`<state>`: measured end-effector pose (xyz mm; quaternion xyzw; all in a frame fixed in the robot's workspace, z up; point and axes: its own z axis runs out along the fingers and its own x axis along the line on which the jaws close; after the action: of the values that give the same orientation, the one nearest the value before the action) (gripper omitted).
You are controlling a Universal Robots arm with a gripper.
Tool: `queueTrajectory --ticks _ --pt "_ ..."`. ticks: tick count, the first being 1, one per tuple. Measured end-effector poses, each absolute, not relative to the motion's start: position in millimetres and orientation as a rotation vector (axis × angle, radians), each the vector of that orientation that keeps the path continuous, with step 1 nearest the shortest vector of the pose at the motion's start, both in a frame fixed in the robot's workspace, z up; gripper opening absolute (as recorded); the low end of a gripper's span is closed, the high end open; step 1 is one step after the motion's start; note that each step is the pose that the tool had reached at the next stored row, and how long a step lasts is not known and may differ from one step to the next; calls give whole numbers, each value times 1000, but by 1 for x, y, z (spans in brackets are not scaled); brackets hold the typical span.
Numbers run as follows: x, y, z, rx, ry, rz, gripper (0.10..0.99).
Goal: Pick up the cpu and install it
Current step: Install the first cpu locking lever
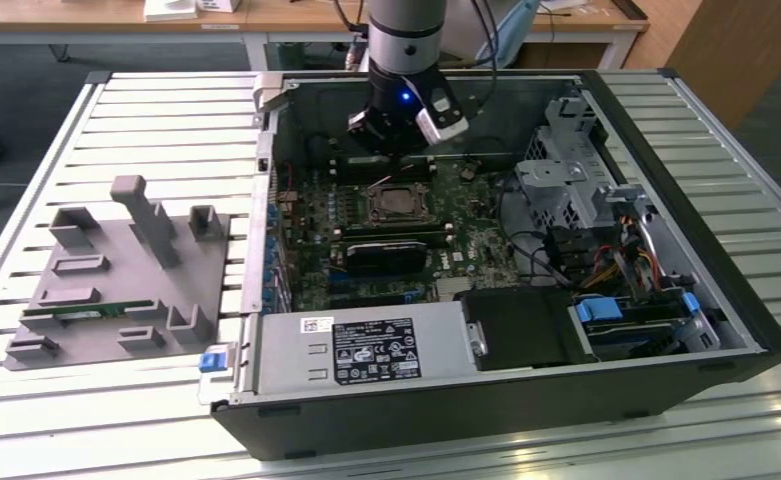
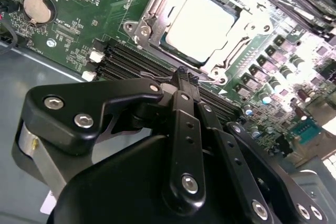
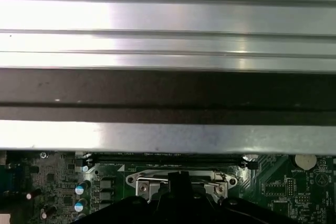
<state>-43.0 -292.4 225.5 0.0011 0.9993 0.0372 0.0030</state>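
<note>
From where I sit, the fingers (image 2: 184, 80) in the second wrist view are drawn together to a narrow tip with nothing between them. The gripper (image 2: 185, 76) hangs just beside the socket (image 2: 202, 24), its tip near the socket's metal frame, over the black memory slots next to it. I can't tell if it touches anything.

The cpu (image 2: 202, 22) sits in the socket — pale metal top facing up, frame around it, apparently flat. In the exterior view the cpu (image 1: 393, 208) is a small square in the socket on the motherboard (image 1: 404, 250), and the gripper (image 1: 390, 150) is just past the socket, toward the case's far wall, with the arm (image 1: 404, 35) rising straight above.

First wrist view: socket frame (image 3: 181, 179) just beyond the gripper's dark tip (image 3: 178, 184), case wall (image 3: 168, 51) beyond that.

Outward from the socket — the open computer case (image 1: 710, 300) lies on its side on a slatted metal table (image 1: 163, 120). A grey holder tray (image 1: 123, 280) rests on the table well apart from the socket, at the exterior view's left, with a green memory stick (image 1: 90, 313) lying in it.
</note>
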Motion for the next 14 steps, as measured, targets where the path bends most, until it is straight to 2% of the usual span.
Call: queueTrajectory --ticks 14 --pt "-34 -286 218 4 3133 117 106"
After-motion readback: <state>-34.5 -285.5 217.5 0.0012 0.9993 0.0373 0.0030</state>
